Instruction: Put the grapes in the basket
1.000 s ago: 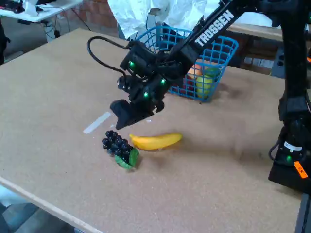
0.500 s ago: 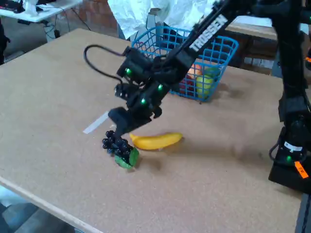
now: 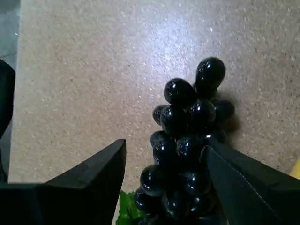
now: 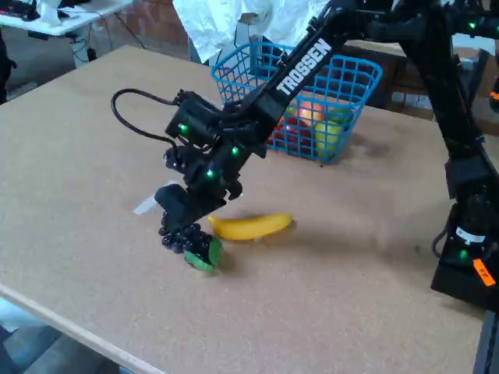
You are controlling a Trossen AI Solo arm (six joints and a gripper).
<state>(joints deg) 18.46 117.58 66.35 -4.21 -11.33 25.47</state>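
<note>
The grapes (image 3: 187, 140), a dark glossy bunch with a green leaf (image 3: 125, 211) at the near end, lie on the brown table. My gripper (image 3: 164, 149) is open and lowered over them. Its left finger (image 3: 89, 180) stands a little apart from the bunch, and its right finger (image 3: 243, 180) is against it. In the fixed view the gripper (image 4: 181, 222) sits right on top of the grapes (image 4: 181, 240), hiding only the upper part of the bunch, with the leaf (image 4: 204, 255) poking out. The blue wire basket (image 4: 366, 74) stands at the back of the table, well away.
A yellow banana (image 4: 251, 226) lies just right of the grapes, nearly touching them. The basket holds red, orange and green fruit (image 4: 316, 128). A strip of white tape (image 4: 144, 206) lies left of the gripper. The table's front edge (image 4: 70, 327) is close by.
The arm has swung down and to the left, from above the banana's end to directly over the grapes. The open fingers now straddle the bunch. The grapes and banana have stayed put.
</note>
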